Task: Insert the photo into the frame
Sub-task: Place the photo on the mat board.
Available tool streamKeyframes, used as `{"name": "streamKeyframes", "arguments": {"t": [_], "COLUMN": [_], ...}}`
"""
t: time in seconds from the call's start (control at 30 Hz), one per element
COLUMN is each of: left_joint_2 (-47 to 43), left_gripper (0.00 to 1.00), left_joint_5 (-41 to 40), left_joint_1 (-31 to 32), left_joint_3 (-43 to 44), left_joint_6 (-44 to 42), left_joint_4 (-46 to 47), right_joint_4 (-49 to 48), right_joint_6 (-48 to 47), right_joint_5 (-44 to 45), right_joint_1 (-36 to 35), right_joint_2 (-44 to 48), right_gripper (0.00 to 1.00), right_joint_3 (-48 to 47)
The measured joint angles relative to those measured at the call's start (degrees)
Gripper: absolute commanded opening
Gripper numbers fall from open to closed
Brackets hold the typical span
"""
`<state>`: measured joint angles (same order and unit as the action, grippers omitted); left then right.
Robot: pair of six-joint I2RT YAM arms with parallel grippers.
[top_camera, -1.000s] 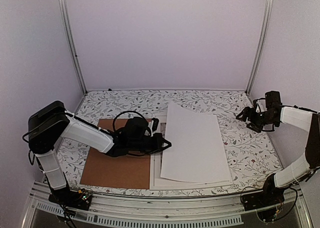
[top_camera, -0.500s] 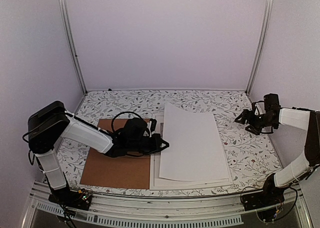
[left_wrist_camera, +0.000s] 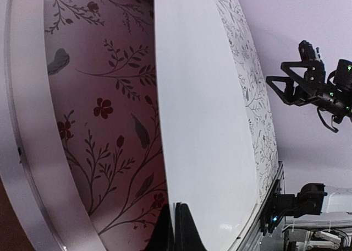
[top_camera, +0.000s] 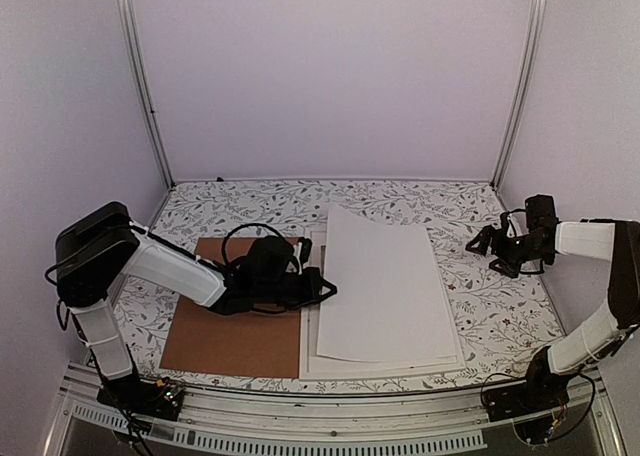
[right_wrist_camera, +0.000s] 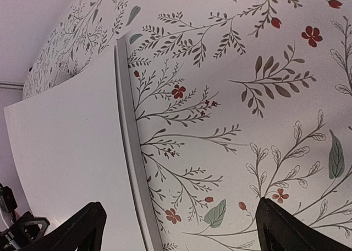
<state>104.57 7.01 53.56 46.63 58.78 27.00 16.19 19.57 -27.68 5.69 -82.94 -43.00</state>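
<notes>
Starting at your left, the board (top_camera: 230,326) lies flat on the table (top_camera: 240,211), and your left arm stretches low across it with the wrist nearly level and pointing right. Your left hand (top_camera: 325,288) is clenched on the left edge of the photo (top_camera: 385,281). It holds that side up off the frame (top_camera: 380,369), while the far side lies low on it, white back upward. The grip looks like a thin nip on the very margin, so a sideways tug could slide the sheet out. A push to the right could buckle or crease it if the far edge catches on the rim. Letting go from this tilt may leave it skewed across the rim rather than inside; whether its edges sit square to the frame can't be told from here. On your right, the right hand (top_camera: 487,244) hangs above the table with fingers spread and holding nothing. It is well apart from the photo, so nothing steadies that far edge.
</notes>
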Motion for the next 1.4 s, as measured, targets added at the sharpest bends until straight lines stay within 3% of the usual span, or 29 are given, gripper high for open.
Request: {"name": "streamKeyframes", "arguments": {"t": [1.4], "left_joint_2": [-0.1], "left_gripper": [0.0], "left_joint_5": [3.5], "left_joint_1": [-0.3], "left_joint_3": [0.0], "left_joint_6": [0.8], "left_joint_4": [-2.2], "right_joint_4": [-1.2], "right_joint_6": [-0.3], "right_joint_5": [0.6], "right_joint_1": [0.0], "right_joint_2": [-0.8], "right_gripper": [0.99], "right_joint_3": [0.3]}}
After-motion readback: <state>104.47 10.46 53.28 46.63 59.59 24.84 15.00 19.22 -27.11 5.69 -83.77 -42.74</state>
